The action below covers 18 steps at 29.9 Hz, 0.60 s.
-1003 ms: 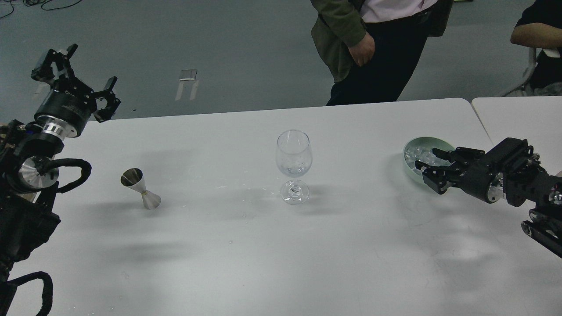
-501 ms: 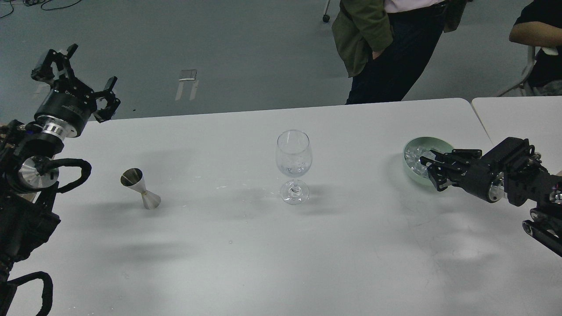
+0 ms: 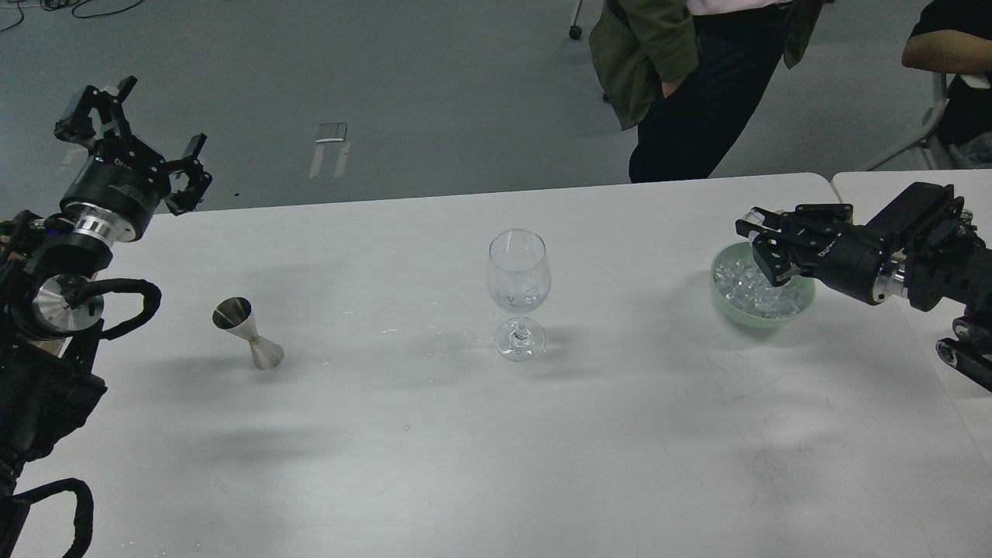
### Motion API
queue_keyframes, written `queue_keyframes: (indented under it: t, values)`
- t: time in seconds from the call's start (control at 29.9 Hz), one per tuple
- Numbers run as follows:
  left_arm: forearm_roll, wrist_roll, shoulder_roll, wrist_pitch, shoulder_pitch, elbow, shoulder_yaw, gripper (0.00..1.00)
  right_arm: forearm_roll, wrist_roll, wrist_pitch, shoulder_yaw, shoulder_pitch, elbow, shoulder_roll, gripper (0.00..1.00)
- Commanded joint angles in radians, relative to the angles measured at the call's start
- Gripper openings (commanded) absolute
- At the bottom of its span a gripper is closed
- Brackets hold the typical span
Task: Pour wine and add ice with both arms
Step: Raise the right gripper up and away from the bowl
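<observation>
A clear stemmed wine glass [image 3: 518, 273] stands upright at the table's middle, with a little clear content low in its bowl. A pale green bowl [image 3: 756, 319] at the right holds the ice [image 3: 742, 283], many small clear cubes. My right gripper [image 3: 758, 239] hovers just above the bowl's far rim, pointing left. Its dark fingers are bunched close, and I cannot see whether a cube is between them. My left gripper [image 3: 149, 132] is raised at the far left edge of the table, open and empty.
A steel double-cone jigger [image 3: 248, 333] stands upright on the table [image 3: 434, 449] at the left. Small wet spots lie between the jigger and the glass. A second table [image 3: 868, 186] abuts on the right. Two people [image 3: 682, 85] are beyond the far edge.
My right gripper rose out of the ice bowl and moved toward the far side; it now sits above the rim. The standing person stepped right. The left arm has not moved.
</observation>
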Motion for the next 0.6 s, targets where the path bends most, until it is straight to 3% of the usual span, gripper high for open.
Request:
queue_keyframes:
  t: [0.0,0.57]
  values:
    - [0.000,0.000,0.000,0.000,0.001,0.000,0.000,0.98,0.003,0.000,0.007,0.001,0.030,0.066,-0.040,0.00]
    - [0.000,0.002,0.001,0.000,-0.009,0.000,0.002,0.98,0.029,0.000,0.040,0.013,0.147,0.236,-0.091,0.00]
